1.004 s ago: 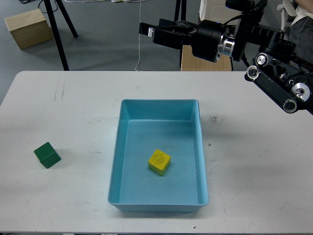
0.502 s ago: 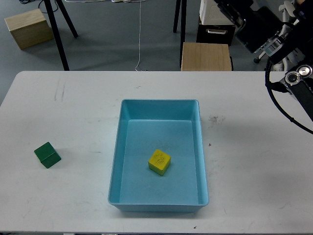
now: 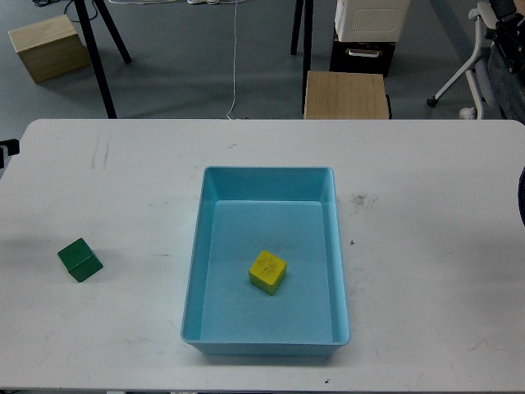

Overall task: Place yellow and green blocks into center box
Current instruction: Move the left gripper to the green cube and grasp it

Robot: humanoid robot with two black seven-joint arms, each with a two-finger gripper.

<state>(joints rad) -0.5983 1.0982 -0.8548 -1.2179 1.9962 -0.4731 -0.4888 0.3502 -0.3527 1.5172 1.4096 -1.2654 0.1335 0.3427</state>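
The yellow block (image 3: 268,272) lies inside the light blue box (image 3: 197,271) at the middle of the white table, a little below the box's centre. The green block (image 3: 79,260) sits on the table at the left, well apart from the box. A small dark part of my left arm (image 3: 6,150) shows at the left edge, above the green block; its fingers cannot be told apart. My right gripper is out of view; only dark bits of that arm (image 3: 522,197) show at the right edge and in the top right corner.
The white table (image 3: 426,271) runs across the whole view. Beyond its far edge are a wooden stool (image 3: 346,94), a cardboard box (image 3: 47,46), black stand legs (image 3: 94,49) and a chair base (image 3: 472,78) on the grey floor.
My right arm, stretched over the table's far right a second ago, has drawn back mostly out of view to the right. A dark part of my left arm has appeared at the left edge. The blocks have not moved.
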